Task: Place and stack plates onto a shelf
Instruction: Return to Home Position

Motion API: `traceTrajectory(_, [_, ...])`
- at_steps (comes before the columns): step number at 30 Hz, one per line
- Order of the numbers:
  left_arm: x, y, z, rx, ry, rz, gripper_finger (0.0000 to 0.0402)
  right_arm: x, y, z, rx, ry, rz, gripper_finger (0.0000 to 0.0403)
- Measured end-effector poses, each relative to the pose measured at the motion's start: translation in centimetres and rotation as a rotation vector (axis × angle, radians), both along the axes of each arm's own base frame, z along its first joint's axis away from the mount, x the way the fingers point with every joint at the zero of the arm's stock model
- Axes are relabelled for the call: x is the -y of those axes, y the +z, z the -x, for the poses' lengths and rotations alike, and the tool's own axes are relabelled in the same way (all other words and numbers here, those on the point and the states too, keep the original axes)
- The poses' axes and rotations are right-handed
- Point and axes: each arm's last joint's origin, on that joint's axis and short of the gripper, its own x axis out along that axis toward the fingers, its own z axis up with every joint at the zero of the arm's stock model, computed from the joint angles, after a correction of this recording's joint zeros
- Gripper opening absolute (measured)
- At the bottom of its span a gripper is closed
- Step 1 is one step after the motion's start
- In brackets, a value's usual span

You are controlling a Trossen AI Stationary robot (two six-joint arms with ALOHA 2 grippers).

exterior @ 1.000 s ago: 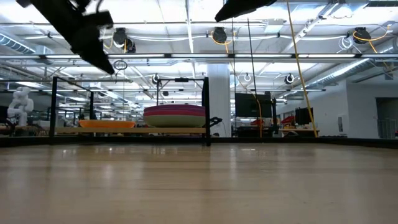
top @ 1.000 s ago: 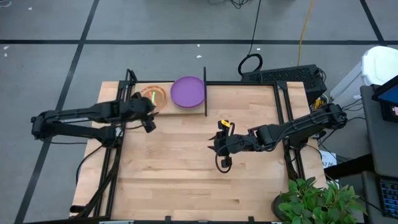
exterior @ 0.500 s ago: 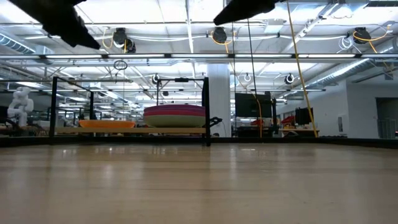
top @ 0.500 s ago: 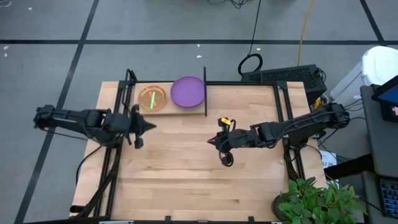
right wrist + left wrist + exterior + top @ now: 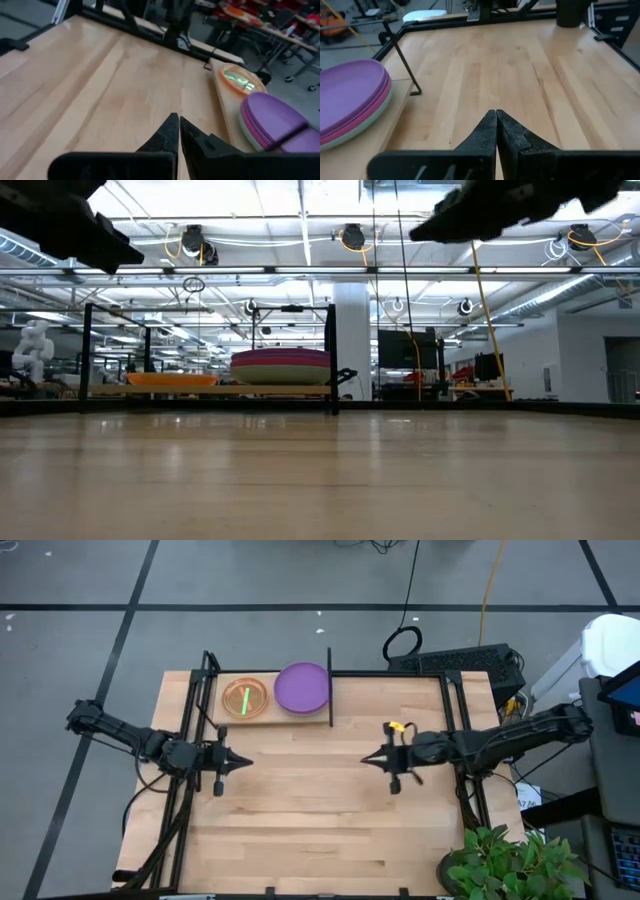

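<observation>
The shelf [image 5: 265,712], a narrow wooden board in a black frame, stands at the table's far left. On it a stack of large plates with a purple one on top [image 5: 302,687] [image 5: 350,100] rests flat. Beside it lies a smaller translucent orange plate. My left gripper [image 5: 245,761] [image 5: 496,114] hovers shut over the table's left side, nearer than the shelf. My right gripper [image 5: 365,759] [image 5: 175,118] hovers shut right of the table's middle. Their fingertips point at each other, and both hold nothing.
The shelf's upright black post [image 5: 330,685] [image 5: 332,360] stands at its right end. Black frame rails [image 5: 455,730] run along the table's left and right sides. A potted plant [image 5: 510,865] sits at the near right corner. Bare wooden tabletop [image 5: 310,810] lies between the arms.
My left gripper has drawn back from the orange plate on the shelf toward the table's near and left side and turned to point right. My right gripper has withdrawn toward the table's right edge and levelled out. The plates on the shelf have stayed put.
</observation>
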Motion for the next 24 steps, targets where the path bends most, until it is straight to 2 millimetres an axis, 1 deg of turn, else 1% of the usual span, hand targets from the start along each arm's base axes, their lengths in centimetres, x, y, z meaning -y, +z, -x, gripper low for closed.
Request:
traceTrajectory(5, [-0.1, -0.3, 0.6, 0.026, -0.036, -0.046, 0.0003, 0.9, -1.9, 2.8, 0.047, -0.009, -0.013, 0.0])
traceTrajectory(10, [-0.1, -1.0, 1.0, 0.052, -0.096, -0.12, 0.0003, 1.3, -3.5, 4.7, 0.114, -0.012, -0.031, 0.0])
traceTrajectory(14, [0.0, -2.1, 1.0, 0.111, -0.143, -0.126, 0.0003, 1.4, -5.0, 5.9, 0.166, -0.009, -0.031, 0.0])
traceTrajectory(19, [0.1, -4.2, 1.0, 0.157, -0.168, -0.102, 0.0003, 1.5, -6.8, 7.0, 0.198, -0.009, -0.034, 0.0])
traceTrajectory(24, [0.2, -6.1, 1.0, 0.221, -0.192, -0.087, 0.0003, 1.6, -8.0, 7.7, 0.208, -0.009, -0.036, 0.0])
